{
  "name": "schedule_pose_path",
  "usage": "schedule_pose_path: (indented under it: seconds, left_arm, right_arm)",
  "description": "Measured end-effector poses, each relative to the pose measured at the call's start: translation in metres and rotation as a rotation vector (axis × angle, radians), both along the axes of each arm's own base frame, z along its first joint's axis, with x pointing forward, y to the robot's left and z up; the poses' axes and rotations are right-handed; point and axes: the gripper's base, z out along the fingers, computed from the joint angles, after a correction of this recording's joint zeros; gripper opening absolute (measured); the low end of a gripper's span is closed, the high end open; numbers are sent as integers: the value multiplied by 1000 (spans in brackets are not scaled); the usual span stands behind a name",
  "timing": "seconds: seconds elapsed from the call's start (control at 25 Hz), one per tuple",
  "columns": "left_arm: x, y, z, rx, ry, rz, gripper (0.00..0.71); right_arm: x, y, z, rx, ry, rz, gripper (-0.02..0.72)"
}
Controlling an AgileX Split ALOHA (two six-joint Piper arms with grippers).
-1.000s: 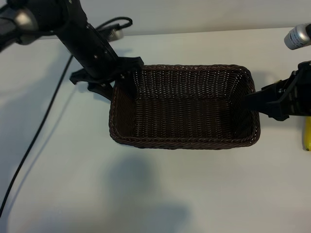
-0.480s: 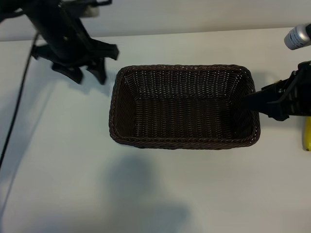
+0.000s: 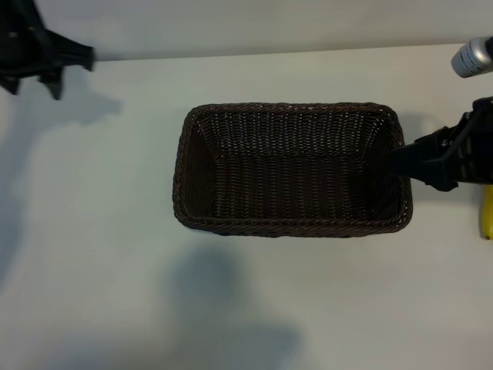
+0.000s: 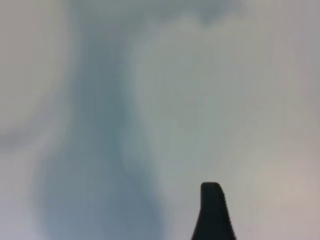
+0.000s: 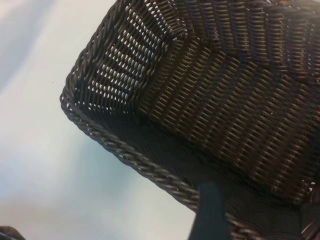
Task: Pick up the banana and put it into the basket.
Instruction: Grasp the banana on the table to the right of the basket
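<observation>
The right gripper (image 3: 400, 158) stands fairly wide open at the basket's (image 3: 293, 223) right end, one finger (image 5: 210, 212) over the braided rim, gripping nothing. Its arm reaches in from the right edge, angled down. The banana (image 3: 487, 212) lies on the table just right of it, mostly cut off. The left gripper (image 3: 35, 77), partly out of frame at far left, also hangs open and empty above bare table (image 3: 115, 270).

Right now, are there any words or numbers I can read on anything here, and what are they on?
None. The basket, the banana, the table and both grippers, left and right, show no readable writing.
</observation>
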Motion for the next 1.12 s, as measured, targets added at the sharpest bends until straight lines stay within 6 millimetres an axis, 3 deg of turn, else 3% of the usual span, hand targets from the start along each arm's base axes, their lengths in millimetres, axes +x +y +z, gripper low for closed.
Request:
schedule_pose_path:
  seconds: [0.24, 0.52, 0.8, 1.12]
  left_arm:
    - [0, 39, 1, 7, 1, 79, 540]
    - [-24, 37, 27, -51, -45, 45, 540]
    - [-87, 33, 42, -105, -59, 29, 540]
    - [-173, 29, 39, -169, -79, 31, 540]
  right_arm:
    - [0, 0, 0, 1, 1, -1, 536]
    - [0, 0, 0, 1, 1, -1, 536]
    - [0, 0, 0, 1, 2, -2, 536]
    - [0, 0, 0, 1, 2, -2, 536]
